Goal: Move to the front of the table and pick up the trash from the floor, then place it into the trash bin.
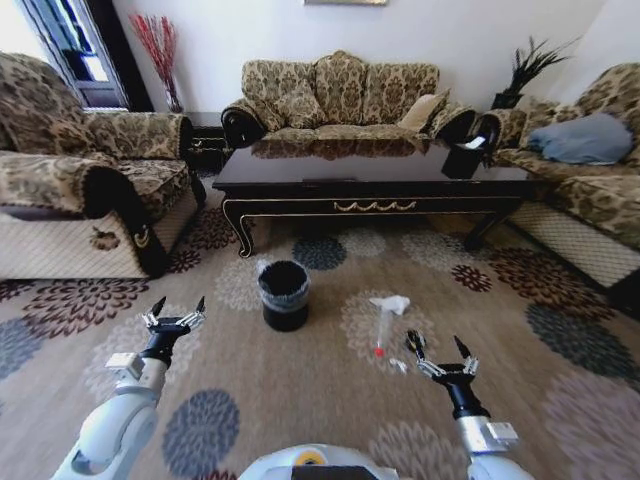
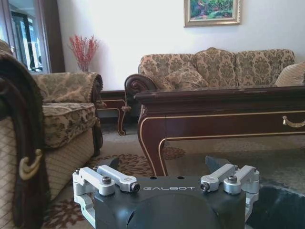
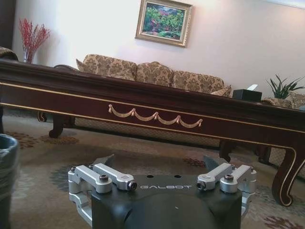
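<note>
- Left gripper (image 1: 175,308) lower left of frame, fingers spread, holding nothing; now moving.
- Bin (image 1: 284,294) centre, before table (image 1: 370,180); note for drop.
- Tissue (image 1: 391,304) and bottle (image 1: 381,330) right of centre on carpet (image 1: 300,400).
- Right gripper (image 1: 438,349) lower right, spread, just beside bottle; lower squarely, then close.

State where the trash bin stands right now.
In the head view the bin stands on the carpet before the table, left of the tissue and bottle.

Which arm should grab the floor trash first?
Likely the right. The right gripper, open, hovers right beside the bottle and tissue; the left gripper is left of the trash bin.
</note>
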Available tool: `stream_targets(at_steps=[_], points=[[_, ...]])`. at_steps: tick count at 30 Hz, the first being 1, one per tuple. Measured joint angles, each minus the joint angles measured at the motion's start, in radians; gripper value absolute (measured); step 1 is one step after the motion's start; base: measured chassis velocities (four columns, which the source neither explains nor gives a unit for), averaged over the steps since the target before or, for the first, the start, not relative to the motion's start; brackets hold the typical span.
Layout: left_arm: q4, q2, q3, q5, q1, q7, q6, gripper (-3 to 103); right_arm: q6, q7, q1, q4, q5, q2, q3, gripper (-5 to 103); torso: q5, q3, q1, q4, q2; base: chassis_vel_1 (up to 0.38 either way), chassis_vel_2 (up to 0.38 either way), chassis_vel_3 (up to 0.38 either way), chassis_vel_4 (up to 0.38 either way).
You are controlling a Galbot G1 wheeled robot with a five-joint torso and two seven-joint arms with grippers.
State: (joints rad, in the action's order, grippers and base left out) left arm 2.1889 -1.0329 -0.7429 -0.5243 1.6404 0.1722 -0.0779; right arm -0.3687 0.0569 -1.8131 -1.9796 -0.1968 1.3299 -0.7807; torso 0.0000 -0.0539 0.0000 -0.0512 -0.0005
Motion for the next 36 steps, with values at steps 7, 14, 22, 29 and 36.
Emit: stream_targets(at_steps=[7,14,22,29,36], points=[[-0.013,0.083,0.046,-0.046,-0.061,0.024,-0.109,100,-0.031,-0.003,0.008,0.033,0.023,0.007,0.014,100,-0.0005,-0.001,0.0,-0.0009,0.0,-0.243,0.208,0.227,-0.228],[0.028,0.158,0.054,-0.232,-0.105,0.079,-0.225,100,-0.025,-0.008,0.058,0.069,0.009,-0.022,0.072,100,0.0002,0.0,0.0,-0.0002,0.0,0.014,-0.02,-0.021,0.008],[-0.045,0.215,0.244,-0.325,-0.252,0.131,-0.307,100,-0.022,-0.009,0.07,0.08,-0.004,-0.026,0.082,100,-0.0002,0.0,0.0,-0.0002,0.0,0.008,-0.004,-0.004,0.007],[-0.176,0.196,0.474,-0.403,-0.506,0.193,-0.363,100,-0.023,-0.009,0.069,0.092,0.008,-0.013,0.096,100,0.0002,0.0,0.0,-0.001,0.0,0.0,0.0,0.0,0.0],[-0.213,0.181,0.568,-0.534,-0.558,0.264,-0.43,100,-0.023,-0.019,0.064,0.092,0.013,-0.012,0.083,100,0.0,0.0,0.0,0.0,0.0,0.0,0.0,0.0,0.0]])
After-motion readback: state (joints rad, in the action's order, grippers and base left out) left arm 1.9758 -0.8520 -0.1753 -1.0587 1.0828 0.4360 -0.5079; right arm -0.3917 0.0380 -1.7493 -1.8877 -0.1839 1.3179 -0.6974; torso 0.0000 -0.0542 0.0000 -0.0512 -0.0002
